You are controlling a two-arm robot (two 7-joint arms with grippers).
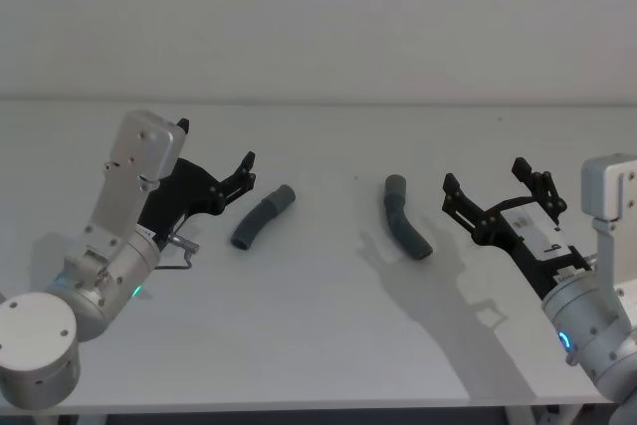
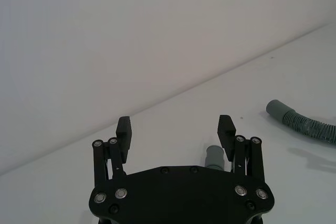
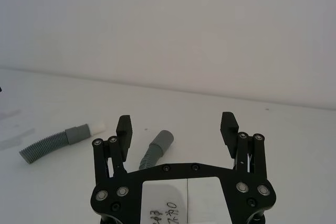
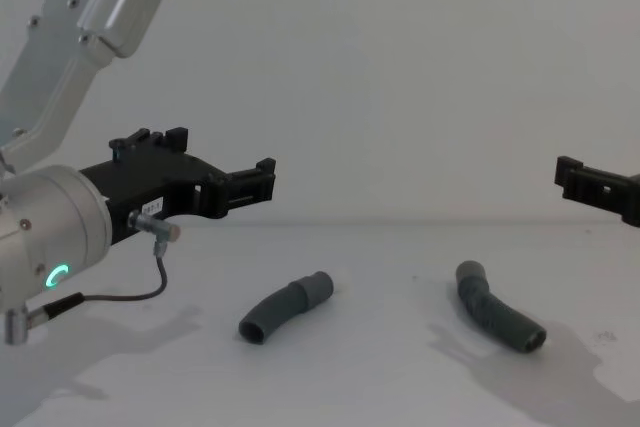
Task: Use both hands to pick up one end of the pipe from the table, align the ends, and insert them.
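The left gripper (image 1: 215, 146) is recorded at the left of the head view, held clear above the white table (image 1: 318, 345), with its two black fingers spread wide and nothing between them. The left hose piece (image 1: 264, 218), dark grey and slightly bent, is found lying flat on the table just right of that gripper, left of the frame centre and untouched. Its upper end is angled toward the upper right. In the left wrist view the left piece's cuff (image 2: 213, 157) appears next to the base of one finger, on the table beneath it. The right gripper (image 1: 486, 176) is noted at the right of the head view, likewise held above the surface, with its fingers spread apart and empty. The right hose piece (image 1: 405, 228) lies on the table right of centre, just left of that gripper and apart from it. The two pieces are well apart, with bare table between them. In the right wrist view the left hose piece is seen at the left of the frame. A whitish tip (image 3: 97, 128) projects beyond its grey cuff and is turned toward the right hose piece. The right piece's cuff (image 3: 164, 139), smooth and grey, shows between the spread fingers. In the chest view both pieces rest on the surface at lower centre. The left gripper is held higher at the left, and a finger of the right gripper enters at the right edge.
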